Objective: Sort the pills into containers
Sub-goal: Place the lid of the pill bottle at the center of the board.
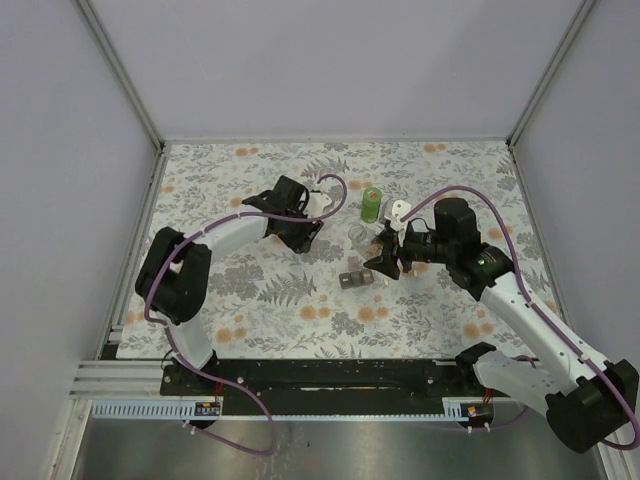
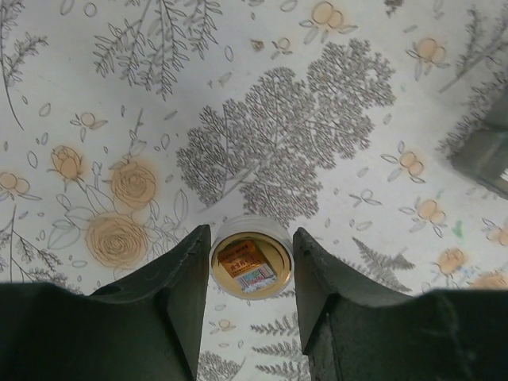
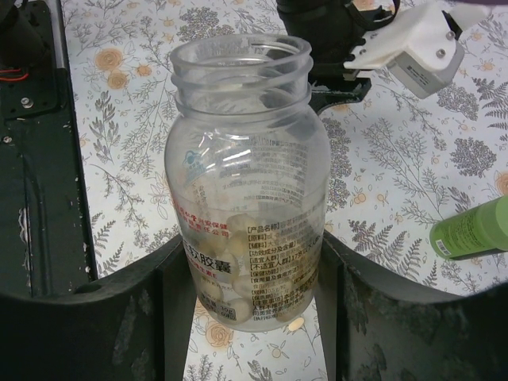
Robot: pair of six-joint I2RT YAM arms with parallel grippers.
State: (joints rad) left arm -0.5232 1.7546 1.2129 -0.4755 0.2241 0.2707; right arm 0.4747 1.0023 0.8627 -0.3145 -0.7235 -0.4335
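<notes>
Right end effector [image 3: 254, 254] pinching clear pill bottle [image 3: 246, 175] low on body. Mouth open, pointing away from wrist. Pale pills [image 3: 238, 228] pooled near base, likely angled so none spill before pour.

Left end effector [image 2: 252, 236] clamped on round white-rimmed cap [image 2: 252, 266], off to side, probably to leave bottle mouth free.

Green bottle [image 1: 372, 205] and small grey container [image 1: 352, 278] near bottle.

Desk [image 1: 250, 300] floral-printed. Plain pale walls [image 1: 330, 80], metal frame posts [image 1: 120, 75].
</notes>
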